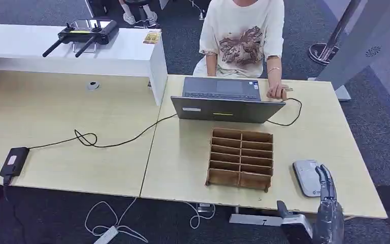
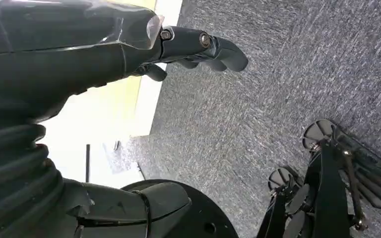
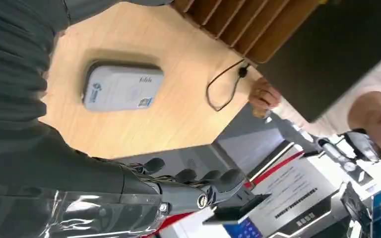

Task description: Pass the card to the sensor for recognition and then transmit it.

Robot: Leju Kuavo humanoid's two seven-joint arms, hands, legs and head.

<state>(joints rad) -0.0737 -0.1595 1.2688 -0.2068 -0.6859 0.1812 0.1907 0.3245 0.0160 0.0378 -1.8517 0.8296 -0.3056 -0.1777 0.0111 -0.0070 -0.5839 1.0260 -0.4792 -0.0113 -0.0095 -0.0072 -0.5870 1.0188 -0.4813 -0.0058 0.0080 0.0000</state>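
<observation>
Lower right in the head view, the right hand [image 1: 328, 195] rises over the table's [image 1: 183, 168] near edge with its fingers stretched out straight and nothing between them; the right wrist view shows those fingers [image 3: 198, 177] side by side and bare. The left hand [image 2: 193, 49] hangs over grey carpet [image 2: 278, 99], fingers likewise extended and holding nothing. Just beside the right fingertips, toward the frame's centre, the grey sensor [image 1: 307, 178] lies flat on the table. Left of it, at centre, stands a brown slotted rack [image 1: 240, 158] in which no card is visible. Beyond the rack, upper centre, is an open laptop [image 1: 226, 101], and at its right corner rests a person's hand [image 1: 275, 91] with a small tan piece [image 1: 287, 90] touching it. That may be the card, but it is too small to be sure. If it is, it sits well apart from the right hand, across the table. A card is probably light, thin and stiff, with slick faces, and lying flat it offers little to catch. The likely best hold is a pinch across one short edge, thumb on one face and a finger on the other. That would leave most of the face free to lay over the sensor.
</observation>
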